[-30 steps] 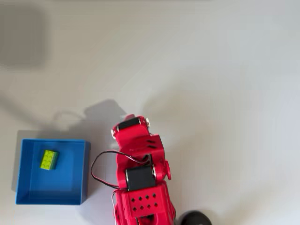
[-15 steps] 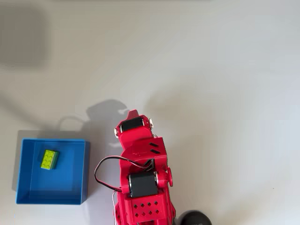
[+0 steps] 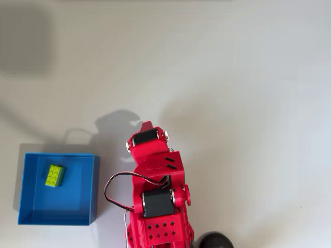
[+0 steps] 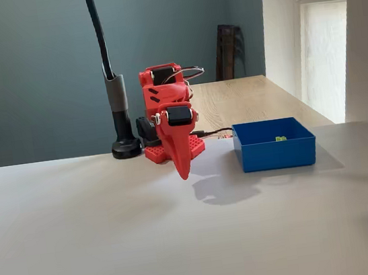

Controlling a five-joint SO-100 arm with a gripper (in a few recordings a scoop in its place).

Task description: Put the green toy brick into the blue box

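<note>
**Brick in the box, arm folded beside it**

Inside the square bright-blue plastic box (image 3: 57,188), up near the far-left corner in the overhead view: the small lime-green studded toy brick (image 3: 54,175), lying flat on the bottom, studs up, a bit skewed to the walls. Close to the left wall but not obviously touching it. Barely a green speck over the near wall from the fixed view (image 4: 280,139), so nothing more to read off there.

Box sitting on the plain white matte surface (image 3: 232,93), lower-left of the overhead frame, right of centre in the fixed view (image 4: 274,144).

Just right of the box in the overhead view, apart from it with a strip of bare surface between: the red 3D-printed plastic arm (image 3: 155,201), folded up compact over its base, black servo blocks showing, a black-and-red wire looping out on the box side. In the fixed view, arm to the left of the box instead.

Red pointed tool (image 4: 184,171) hanging nose-down in the fixed view, tip hovering above the surface, nothing in it. Looks pinched together into a single point, fingers closed on each other. From overhead, tool tucked under the wrist, so no read on it from there.

Behind the arm in the fixed view: a black gooseneck stand on a round foot (image 4: 121,118). Further back, a wooden table (image 4: 247,99) and a grey-teal wall.
</note>
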